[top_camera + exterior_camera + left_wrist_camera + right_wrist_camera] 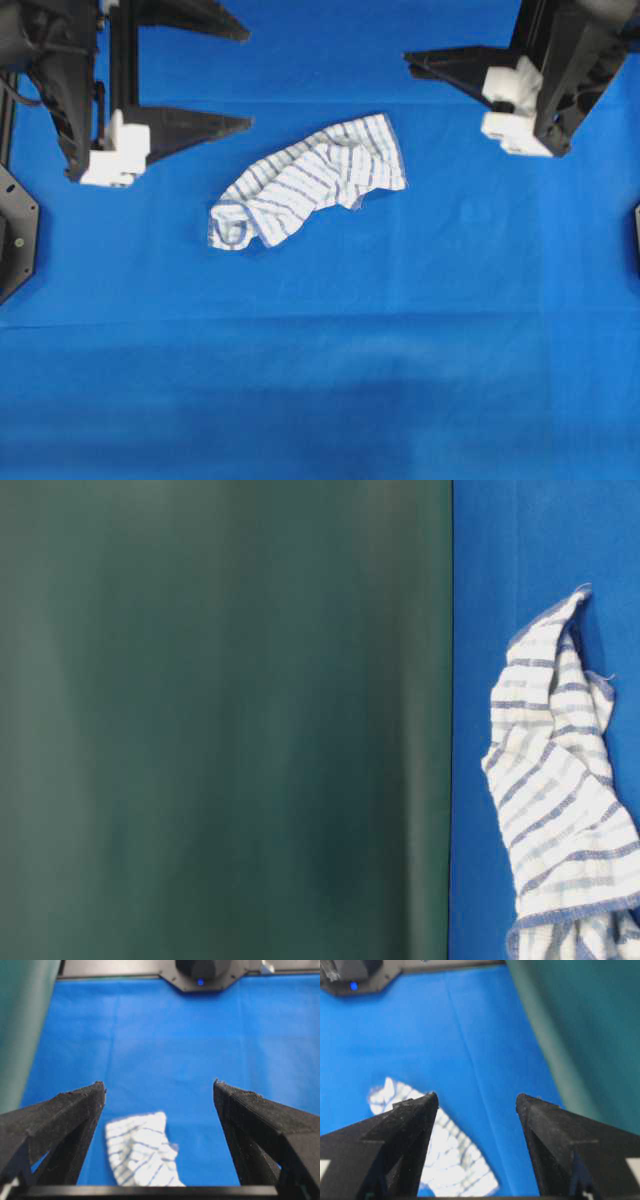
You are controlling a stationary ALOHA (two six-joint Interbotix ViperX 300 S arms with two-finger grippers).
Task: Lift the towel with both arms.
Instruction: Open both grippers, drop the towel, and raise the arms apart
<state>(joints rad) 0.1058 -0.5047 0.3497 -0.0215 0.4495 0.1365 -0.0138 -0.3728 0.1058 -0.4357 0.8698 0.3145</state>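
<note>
Light is even and fairly bright in all four views, with no glare or hard highlights. In the overhead view the plain blue cloth covering the table (pixel 320 380) turns darker toward the lower edge, with a soft dim band across the bottom. The crumpled white towel with thin blue-grey stripes (pixel 310 182) throws only a thin, faint shadow there, and its edges look soft. The table-level view is filled on its left by a blurred dark green surface (pixel 220 720). In both wrist views the towel is out of focus, its stripes smeared.
</note>
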